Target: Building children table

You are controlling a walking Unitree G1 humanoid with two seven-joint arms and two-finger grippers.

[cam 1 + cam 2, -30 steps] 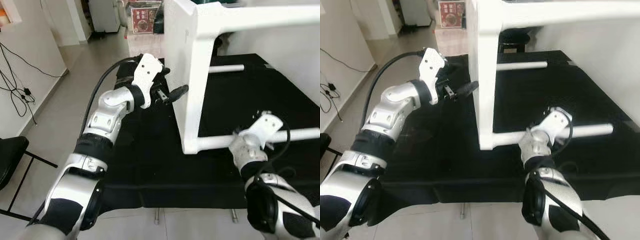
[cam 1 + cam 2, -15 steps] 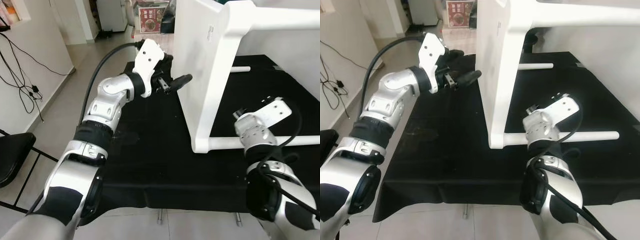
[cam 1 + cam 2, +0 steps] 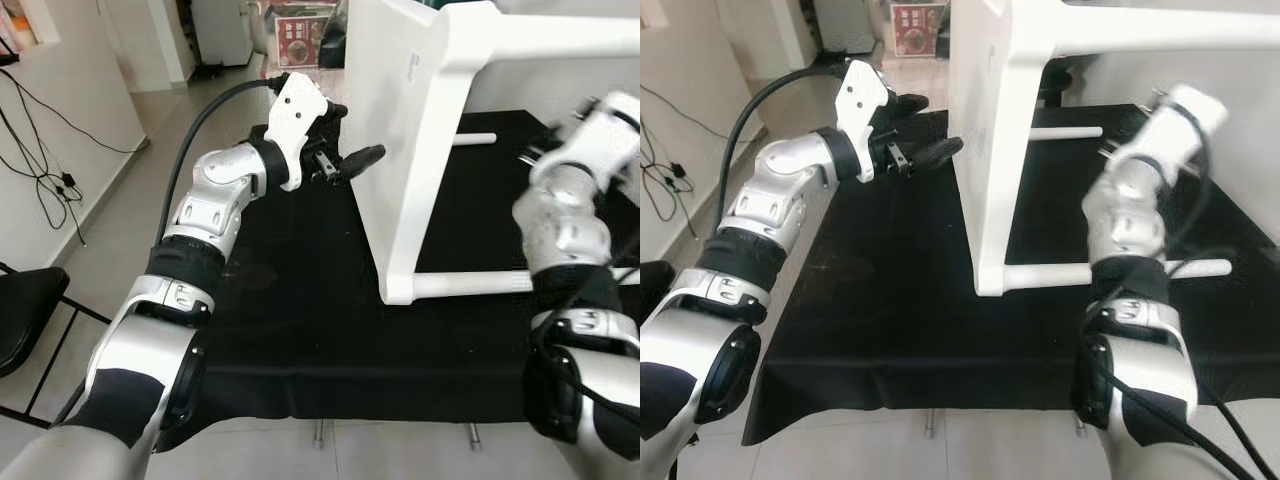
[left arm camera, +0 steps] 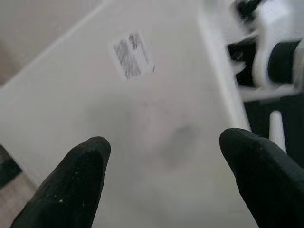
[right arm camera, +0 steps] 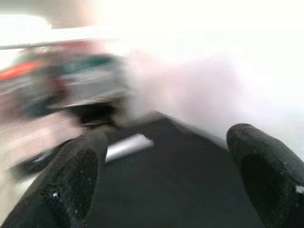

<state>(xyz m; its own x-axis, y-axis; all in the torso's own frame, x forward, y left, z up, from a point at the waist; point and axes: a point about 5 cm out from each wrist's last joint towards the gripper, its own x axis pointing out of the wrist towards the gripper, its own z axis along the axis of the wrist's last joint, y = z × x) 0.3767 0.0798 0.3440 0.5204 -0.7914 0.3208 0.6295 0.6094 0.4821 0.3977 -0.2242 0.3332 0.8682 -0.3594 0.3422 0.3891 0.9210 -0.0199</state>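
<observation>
A black-covered counter (image 3: 300,330) carries the white children's table (image 3: 410,120), which lies tipped on its side: the flat top stands upright as a broad panel facing the robot's left, and two round legs run away to the right, the lower one (image 3: 470,285) resting along the cloth, the upper one (image 3: 560,40) high in the air. A small pale label (image 4: 131,55) sits on the panel; its print is too blurred to read. Farther back a third white leg (image 3: 1065,131) lies on the cloth, near the far edge. The left tool (image 3: 350,160) reaches in from the counter's left side with its two black fingers (image 4: 76,180) spread apart, holding nothing, tips just beside the panel's face. The right tool (image 5: 161,185) is raised over the right part of the counter, motion-blurred, fingers likewise apart and empty. Bare black cloth lies open in front of the panel toward the near edge.
</observation>
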